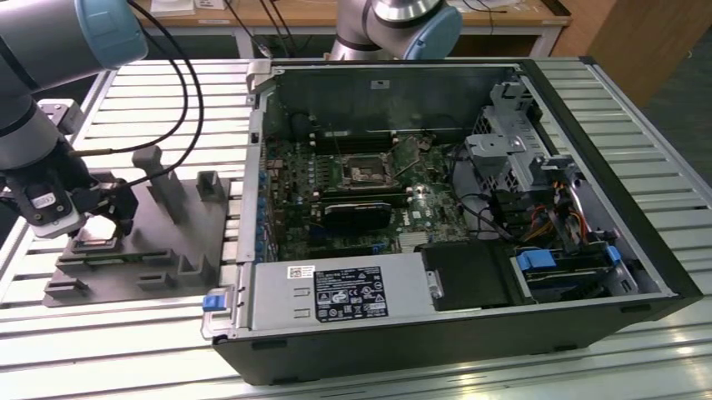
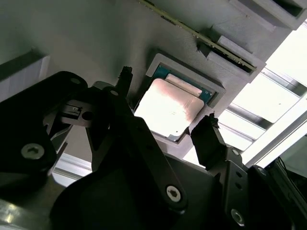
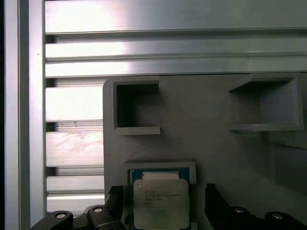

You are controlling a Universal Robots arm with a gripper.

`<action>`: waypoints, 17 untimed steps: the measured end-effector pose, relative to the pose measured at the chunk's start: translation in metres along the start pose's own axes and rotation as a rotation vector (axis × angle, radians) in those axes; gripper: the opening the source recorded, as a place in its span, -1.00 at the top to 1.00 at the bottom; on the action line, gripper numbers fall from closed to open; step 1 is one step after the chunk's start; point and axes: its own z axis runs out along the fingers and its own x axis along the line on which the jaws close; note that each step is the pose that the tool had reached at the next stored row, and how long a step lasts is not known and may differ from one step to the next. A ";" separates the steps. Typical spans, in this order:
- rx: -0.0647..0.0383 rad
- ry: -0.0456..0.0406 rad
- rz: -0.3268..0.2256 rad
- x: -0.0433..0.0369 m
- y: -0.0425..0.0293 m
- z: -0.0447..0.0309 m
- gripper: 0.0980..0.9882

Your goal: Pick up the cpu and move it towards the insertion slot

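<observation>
Barely started: the gripper point(image 2: 167, 97) is wide open, one finger on each side of the cpu point(image 3: 160, 201), holding nothing. The cpu sits in its pocket on the grey fixture point(image 1: 167, 250), well apart from the insertion slot point(image 1: 365, 172). Pickup and move are both left.

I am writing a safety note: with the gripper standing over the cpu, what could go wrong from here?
The open gripper straddles the cpu in its fixture pocket; an uneven close might tilt or jam it. The insertion slot lies inside the case, so its walls may hinder the arm.
</observation>
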 end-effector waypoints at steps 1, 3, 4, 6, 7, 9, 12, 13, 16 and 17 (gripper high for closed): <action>0.000 -0.0001 0.000 0.0000 0.0000 0.0000 -0.52; 0.000 0.0000 0.000 0.0000 0.0000 -0.0001 -0.52; 0.000 0.0001 0.000 0.0000 0.0000 -0.0002 -0.52; 0.000 0.0001 0.000 0.0000 0.0000 -0.0002 -0.52; 0.000 0.0002 0.000 0.0000 0.0000 -0.0002 -0.52; 0.000 0.0001 0.000 0.0000 0.0000 -0.0002 -0.48; 0.000 0.0002 0.000 0.0000 0.0000 -0.0002 -0.33; 0.000 0.0002 0.000 0.0000 0.0000 -0.0002 -0.33; 0.000 0.0001 0.000 0.0000 0.0000 -0.0002 -0.14; 0.000 0.0000 0.000 0.0000 0.0000 -0.0005 -0.14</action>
